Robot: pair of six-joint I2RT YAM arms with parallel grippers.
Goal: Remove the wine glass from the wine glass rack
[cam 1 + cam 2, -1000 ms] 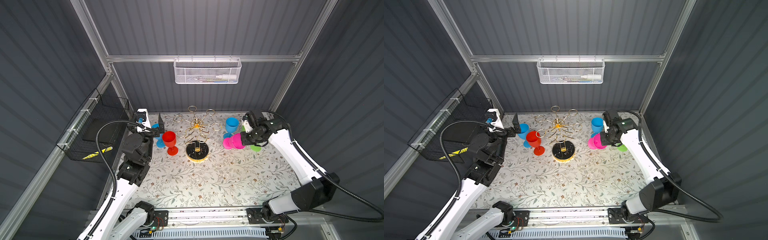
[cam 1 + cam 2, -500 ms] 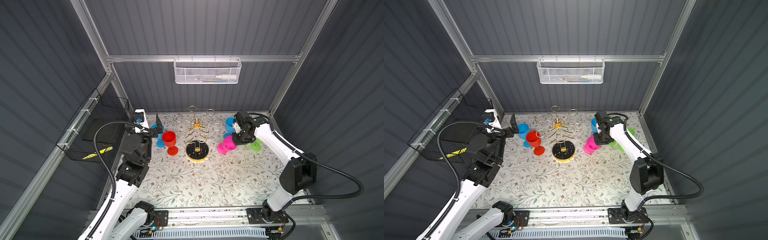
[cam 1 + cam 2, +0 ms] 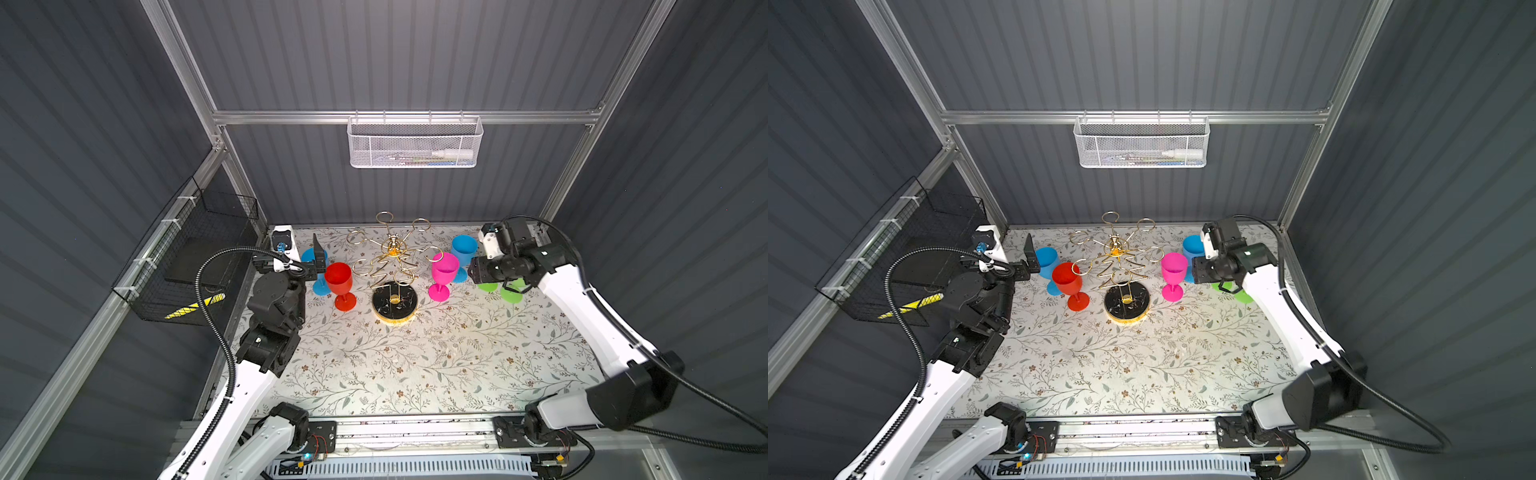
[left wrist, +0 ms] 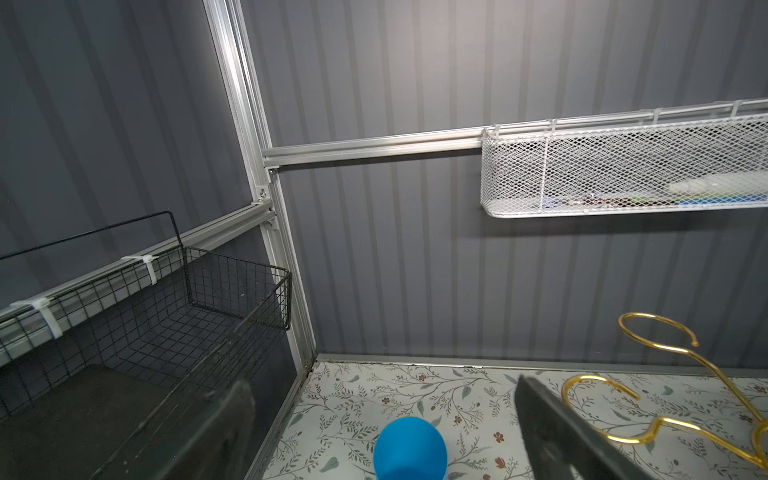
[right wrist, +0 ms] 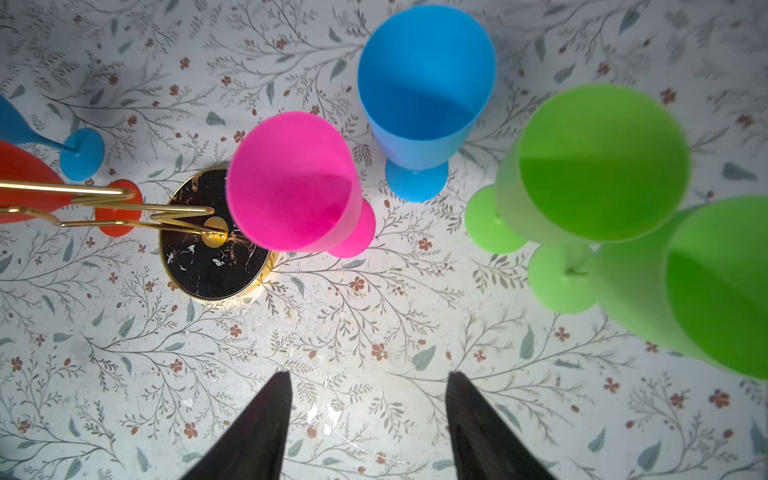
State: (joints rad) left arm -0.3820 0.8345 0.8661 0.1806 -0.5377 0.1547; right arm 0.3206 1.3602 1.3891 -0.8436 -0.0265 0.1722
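My right gripper (image 5: 368, 377) hangs above the floral-print table (image 3: 415, 365), pointing down. Its two black fingers stand well apart with only bare tabletop between them; it holds nothing.

The pink wine glass (image 3: 444, 269) stands upright on its own foot on the table, just to the right of the wine glass rack (image 3: 394, 302). My right gripper is near the glass on its right side, not touching it. In both top views one gold ring loop of the rack shows close to the glass's rim; I cannot tell whether they touch. The rack itself, gold wire on a round black marbled base, stands in the middle of the table toward the back wall.

Behind the pink glass stands a right blue glass (image 3: 464, 248). Two green glasses (image 5: 602, 162) stand side by side, partly under my right arm in both top views.

My left gripper (image 4: 382, 384) is on the left of the table, its fingers spread wide and gripping nothing. The left blue glass (image 4: 409, 449) sits below and between the fingers in the left wrist view. A red glass (image 3: 338, 279) stands upright between that blue glass and the rack.

A white mesh basket (image 3: 413, 143) hangs on the back wall. A black wire basket (image 3: 199, 249) hangs on the left wall.
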